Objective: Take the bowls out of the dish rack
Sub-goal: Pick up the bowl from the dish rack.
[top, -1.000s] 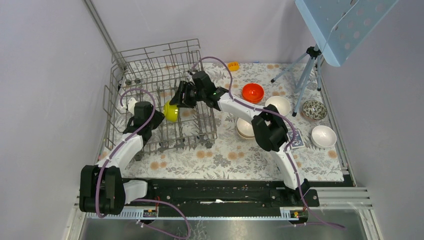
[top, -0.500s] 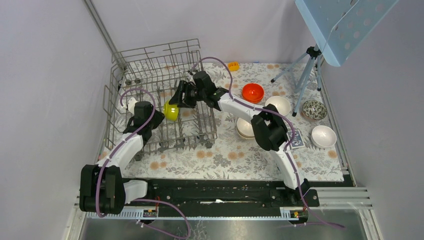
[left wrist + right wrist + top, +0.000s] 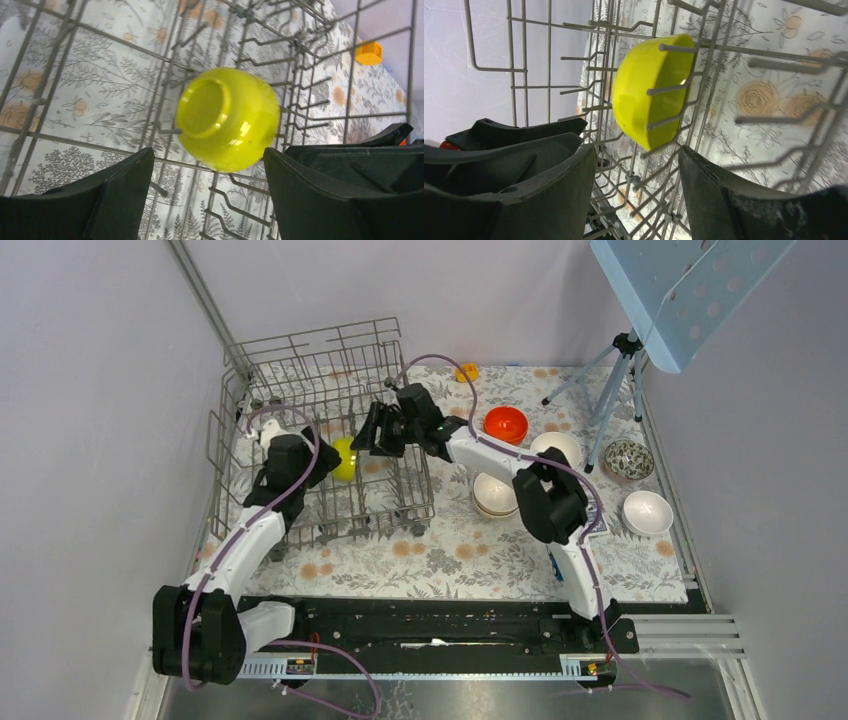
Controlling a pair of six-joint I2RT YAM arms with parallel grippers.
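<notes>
Yellow-green bowl (image 3: 343,458) sits inside the dish rack (image 3: 312,368), centre-left of the overhead frame, tipped on its side among the upright tines

Left wrist view: the foot ring faces the camera, and the bowl is slightly blurred, just past the fingertips

Left hand (image 3: 322,462): fingers spread wide, one either side of the bowl, not clamped on it. Cannot tell whether the right-side finger brushes its wall

Right hand (image 3: 372,432): fingers also apart and empty, just up and right of the bowl, seeing its side wall through the tines

Judgement: the bowl's axis runs roughly across the rack, foot toward the left hand and mouth facing away from it. The left hand is nearer and better lined up

Right half of the overhead frame: an orange-red bowl (image 3: 505,424) and a white bowl (image 3: 647,512), among others, stand out on the table (image 3: 440,560)
</notes>
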